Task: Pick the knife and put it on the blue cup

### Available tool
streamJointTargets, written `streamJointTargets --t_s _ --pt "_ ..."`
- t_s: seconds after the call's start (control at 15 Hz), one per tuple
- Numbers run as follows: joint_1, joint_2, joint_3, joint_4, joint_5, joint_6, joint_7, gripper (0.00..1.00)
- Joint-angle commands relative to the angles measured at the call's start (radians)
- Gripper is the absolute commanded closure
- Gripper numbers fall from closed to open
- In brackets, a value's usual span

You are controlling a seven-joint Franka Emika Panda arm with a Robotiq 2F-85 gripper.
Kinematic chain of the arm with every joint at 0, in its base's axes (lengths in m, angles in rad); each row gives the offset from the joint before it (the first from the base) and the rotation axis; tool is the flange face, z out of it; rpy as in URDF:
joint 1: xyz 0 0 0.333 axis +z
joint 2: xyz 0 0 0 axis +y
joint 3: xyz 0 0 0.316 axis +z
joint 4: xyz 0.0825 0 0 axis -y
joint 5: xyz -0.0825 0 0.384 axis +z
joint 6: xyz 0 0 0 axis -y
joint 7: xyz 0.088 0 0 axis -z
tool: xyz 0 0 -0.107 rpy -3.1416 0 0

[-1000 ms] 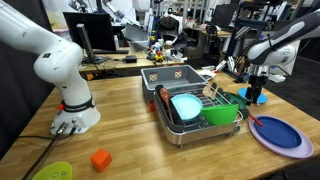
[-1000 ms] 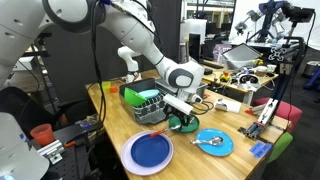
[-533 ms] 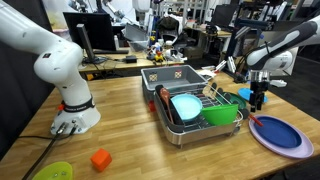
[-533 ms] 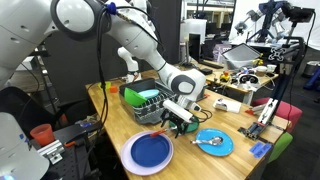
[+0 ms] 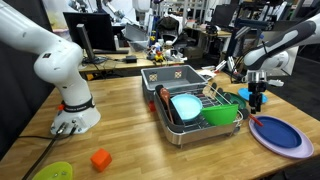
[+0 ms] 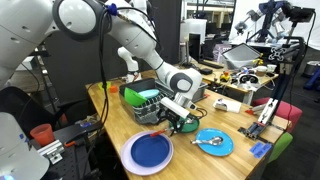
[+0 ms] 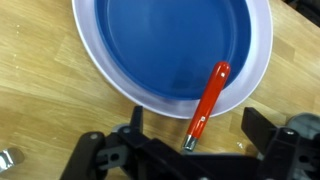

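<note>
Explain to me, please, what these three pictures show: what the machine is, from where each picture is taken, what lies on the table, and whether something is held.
The machine is one robot arm that ends in a two-finger gripper. Two pictures come from cameras standing outside the robot, which look at the wooden table from different places. The third comes from a camera on the wrist that looks down past the fingers.

On the table stand a dish rack with a turquoise bowl and a green bowl, an orange cube and a dark blue plate on a larger light purple one. In the wrist view a small red-orange knife lies across the plates' rims. The gripper's fingers stand wide apart, with the knife's red handle between them, so nothing is held.
</note>
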Motion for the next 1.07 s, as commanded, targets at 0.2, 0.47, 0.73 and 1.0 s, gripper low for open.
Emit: streamJointTargets --t_s 0.2,0.47,0.73,1.0 --pt "0.016 0.028 0.011 0.022 -0.05 0.013 0.022 0.0" --pt "0.013 0.031 0.022 0.008 -0.047 0.012 0.028 0.0" --pt "0.013 0.035 0.024 0.009 -0.047 0.012 0.028 0.0" --pt "0.013 0.035 0.024 0.009 -0.047 0.012 0.028 0.0"
